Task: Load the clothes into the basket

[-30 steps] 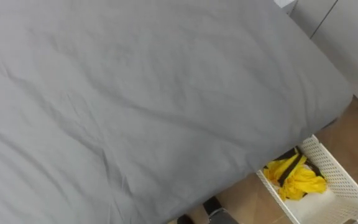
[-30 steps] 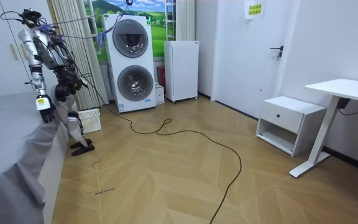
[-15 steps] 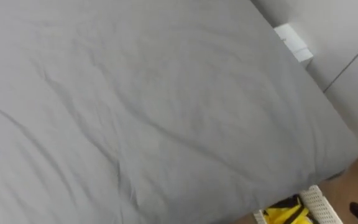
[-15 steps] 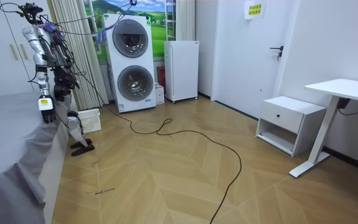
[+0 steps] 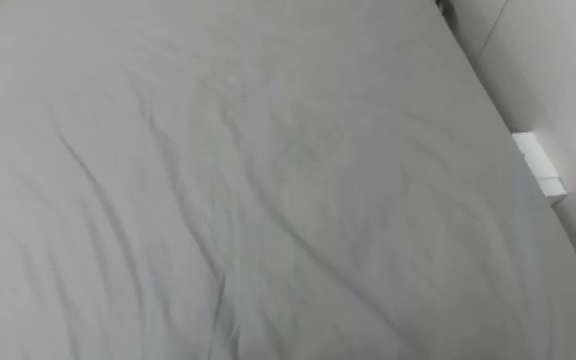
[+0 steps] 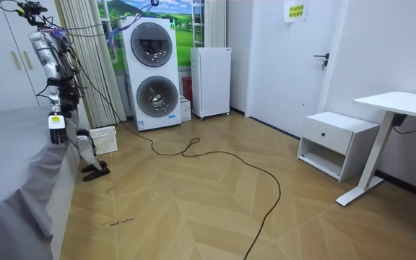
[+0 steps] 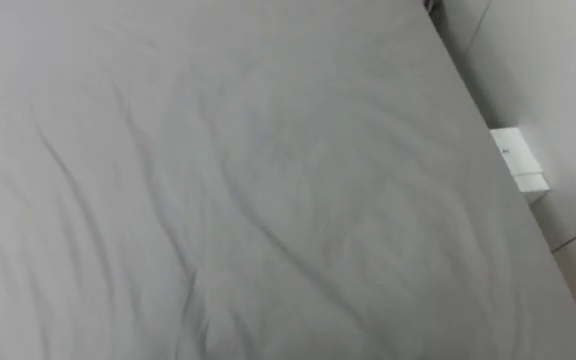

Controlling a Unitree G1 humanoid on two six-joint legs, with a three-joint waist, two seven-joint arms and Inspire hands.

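Note:
In the room view I stand upright at the corner of a bed covered by a grey sheet (image 6: 6, 155), facing it. The white slatted basket (image 6: 105, 139) sits on the floor just behind my feet, on the room view's right; what is in it cannot be made out. My left hand (image 6: 56, 128) hangs at my side over the bed's edge. Both eye views look down on the wrinkled grey sheet (image 5: 248, 190) with no garment lying on it.
A small white box (image 5: 539, 168) lies at the bed's right edge by a white wall. In the room view, stacked washing machines (image 6: 152, 72), a white cabinet (image 6: 211, 81), a nightstand (image 6: 336, 143) and a desk (image 6: 399, 108) stand around the wooden floor.
My head view has swung up and left across the bed, so the basket with a yellow garment has left the picture. In the room view my torso has straightened and turned towards the bed.

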